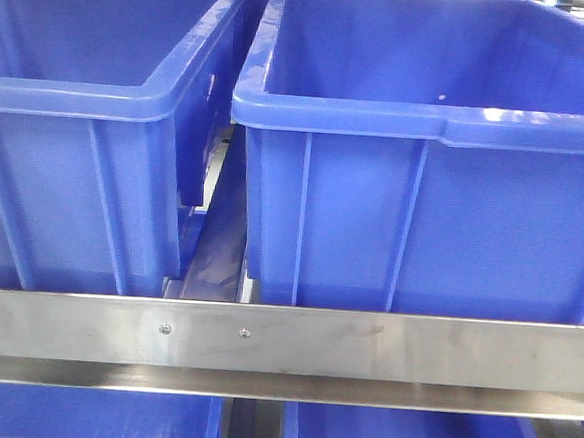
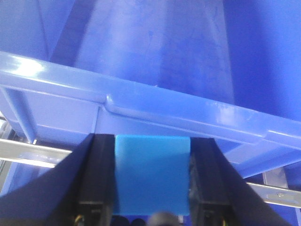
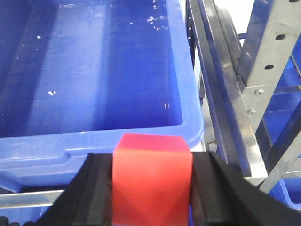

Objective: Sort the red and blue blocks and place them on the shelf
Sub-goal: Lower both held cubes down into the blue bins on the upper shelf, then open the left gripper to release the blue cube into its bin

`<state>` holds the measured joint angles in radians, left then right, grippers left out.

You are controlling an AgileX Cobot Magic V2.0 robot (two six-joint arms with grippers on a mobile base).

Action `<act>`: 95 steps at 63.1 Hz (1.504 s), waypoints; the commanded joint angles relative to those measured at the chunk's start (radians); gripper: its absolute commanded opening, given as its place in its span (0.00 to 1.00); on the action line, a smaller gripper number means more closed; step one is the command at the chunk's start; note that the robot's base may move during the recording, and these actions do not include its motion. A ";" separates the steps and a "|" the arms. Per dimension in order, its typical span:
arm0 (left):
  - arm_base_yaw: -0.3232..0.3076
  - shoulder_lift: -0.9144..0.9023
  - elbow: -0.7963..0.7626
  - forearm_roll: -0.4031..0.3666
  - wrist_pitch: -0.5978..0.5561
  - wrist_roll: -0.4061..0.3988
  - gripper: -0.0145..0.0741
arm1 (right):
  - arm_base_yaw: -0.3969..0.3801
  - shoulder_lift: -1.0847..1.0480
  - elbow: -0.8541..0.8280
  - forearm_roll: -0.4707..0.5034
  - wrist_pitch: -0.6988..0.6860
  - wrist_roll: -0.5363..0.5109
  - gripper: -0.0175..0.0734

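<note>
Just short of a blue bin's rim point(image 2: 155, 101), the left jaws are clamping the blue block point(image 2: 153, 176) between them. Above the near wall of a second blue bin point(image 3: 94, 136), the right jaws are gripping the red block point(image 3: 151, 174) the same way. In the front view, the shelf's front rail point(image 1: 383, 348) is running across beneath the bins.

Front view: close, level, facing shelf rail point(image 1: 363, 344) and two blue bins point(image 1: 424, 188). Wrist views — nearer, angled down over same bins' rims.
</note>
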<state>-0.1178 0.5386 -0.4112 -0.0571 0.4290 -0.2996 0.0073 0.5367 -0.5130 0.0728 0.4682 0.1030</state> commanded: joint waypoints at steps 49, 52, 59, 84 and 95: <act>0.002 -0.001 -0.028 -0.003 -0.090 -0.007 0.30 | -0.002 0.000 -0.024 -0.010 -0.135 -0.002 0.25; 0.002 -0.001 -0.028 -0.003 -0.107 -0.007 0.30 | -0.002 0.000 -0.024 -0.010 -0.135 -0.002 0.25; 0.002 -0.001 -0.032 -0.003 -0.138 -0.007 0.30 | -0.002 0.001 -0.024 -0.010 -0.145 -0.002 0.25; 0.002 0.105 -0.147 -0.003 -0.159 0.004 0.30 | -0.002 0.169 -0.167 -0.010 -0.162 -0.037 0.25; 0.002 0.224 -0.239 0.033 -0.163 0.004 0.30 | 0.001 0.284 -0.267 -0.010 -0.162 -0.037 0.25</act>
<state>-0.1178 0.7099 -0.5739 -0.0420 0.3558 -0.2996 0.0073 0.7759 -0.7044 0.0728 0.3968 0.0773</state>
